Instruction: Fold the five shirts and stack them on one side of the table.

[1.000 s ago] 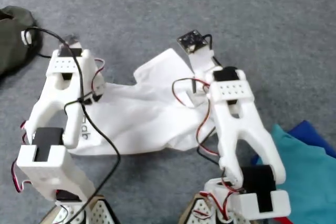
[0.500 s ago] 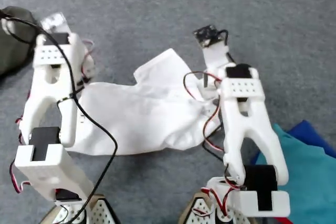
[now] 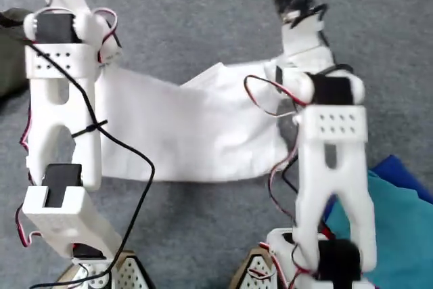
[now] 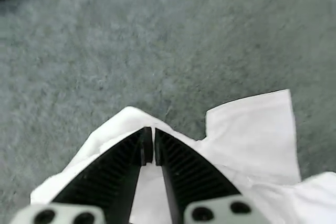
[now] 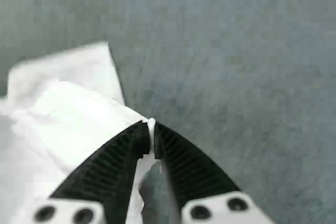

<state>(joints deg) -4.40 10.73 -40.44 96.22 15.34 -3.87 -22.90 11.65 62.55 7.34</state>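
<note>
A white shirt (image 3: 183, 126) hangs stretched between both arms above the grey table (image 3: 203, 18). My left gripper (image 4: 153, 148) is shut on one edge of the white shirt (image 4: 252, 129), at the far left in the high view. My right gripper (image 5: 151, 141) is shut on the opposite edge of the white shirt (image 5: 68, 108), at the far right of the cloth. A dark green shirt (image 3: 10, 59) lies at the table's left edge. A teal shirt (image 3: 399, 235) over a blue one (image 3: 399, 167) lies at the front right.
The arm bases stand at the front edge of the table. Black and red cables (image 3: 122, 147) trail along both arms. The far strip of the table is bare grey cloth.
Both arms have swung toward the far side and lifted, pulling the white shirt up off the table and stretching it out flat between them.
</note>
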